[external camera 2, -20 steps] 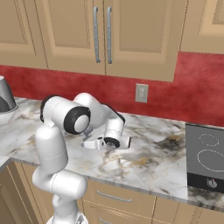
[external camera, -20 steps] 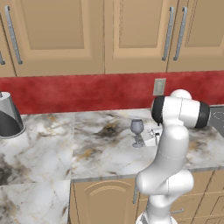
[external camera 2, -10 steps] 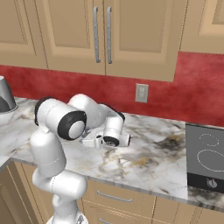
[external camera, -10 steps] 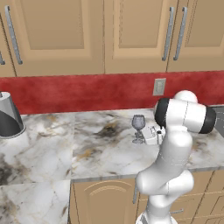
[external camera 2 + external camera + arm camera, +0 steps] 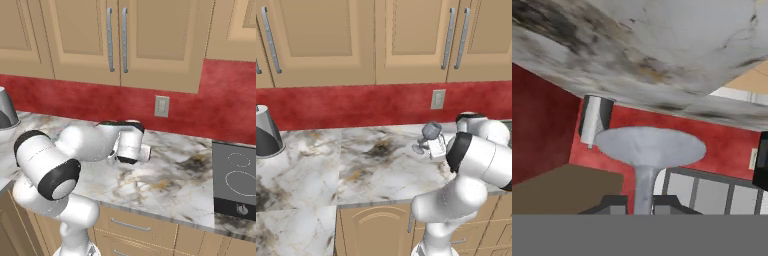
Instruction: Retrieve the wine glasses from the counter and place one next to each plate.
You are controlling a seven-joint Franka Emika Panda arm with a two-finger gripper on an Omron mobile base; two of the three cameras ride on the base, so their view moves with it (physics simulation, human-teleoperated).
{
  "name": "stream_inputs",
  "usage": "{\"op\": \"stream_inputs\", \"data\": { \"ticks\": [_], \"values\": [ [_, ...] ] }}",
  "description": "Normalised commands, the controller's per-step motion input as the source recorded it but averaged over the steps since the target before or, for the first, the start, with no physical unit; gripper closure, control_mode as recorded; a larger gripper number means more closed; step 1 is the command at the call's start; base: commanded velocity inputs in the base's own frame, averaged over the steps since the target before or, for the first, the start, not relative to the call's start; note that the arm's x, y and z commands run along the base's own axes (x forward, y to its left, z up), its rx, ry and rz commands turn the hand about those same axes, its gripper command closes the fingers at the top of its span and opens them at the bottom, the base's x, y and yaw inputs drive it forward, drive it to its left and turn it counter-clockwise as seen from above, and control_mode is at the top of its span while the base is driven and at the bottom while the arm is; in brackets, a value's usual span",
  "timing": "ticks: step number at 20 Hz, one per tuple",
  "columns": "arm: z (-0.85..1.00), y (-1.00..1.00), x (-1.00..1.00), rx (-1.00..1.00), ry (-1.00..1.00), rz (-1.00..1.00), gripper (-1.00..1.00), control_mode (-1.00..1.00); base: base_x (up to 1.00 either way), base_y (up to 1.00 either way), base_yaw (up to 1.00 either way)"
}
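One wine glass [image 5: 430, 131], translucent grey-blue, hangs tilted just above the counter [image 5: 356, 170], its foot pointing down-left. My gripper [image 5: 432, 147] is shut on its thin stem, close in front of the red wall. In the hand view the round foot of the glass [image 5: 650, 144] spreads above the two dark fingertips [image 5: 615, 203], and the stem runs down between them. From the right base view the white hand [image 5: 131, 146] hides the glass over the counter [image 5: 170, 175]. The plates are out of view.
A grey and black kettle [image 5: 266, 136] stands at the counter's far left. A black cooktop [image 5: 235, 185] lies at the right end. A wall outlet [image 5: 438, 98] sits just behind the glass, and tan wall cabinets [image 5: 381, 40] hang above.
The jaws have closed on the stem. The glass has moved right and slightly up off the counter and now tilts. The arm's elbow has swung nearer the cameras.
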Motion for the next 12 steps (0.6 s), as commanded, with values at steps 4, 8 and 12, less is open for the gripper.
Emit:
{"op": "stream_inputs", "data": {
  "ticks": [4,8,12],
  "values": [
    [0.75,-0.48,-0.64,-0.02,-0.12,-0.09,1.00,-1.00,0.00,0.00,0.00],
    [0.73,-0.54,-0.54,-0.05,-0.01,-0.13,1.00,-1.00,0.00,0.00,0.00],
    [0.61,-0.40,-0.45,0.00,-0.01,-0.07,1.00,-1.00,0.00,0.00,0.00]
  ]
}}
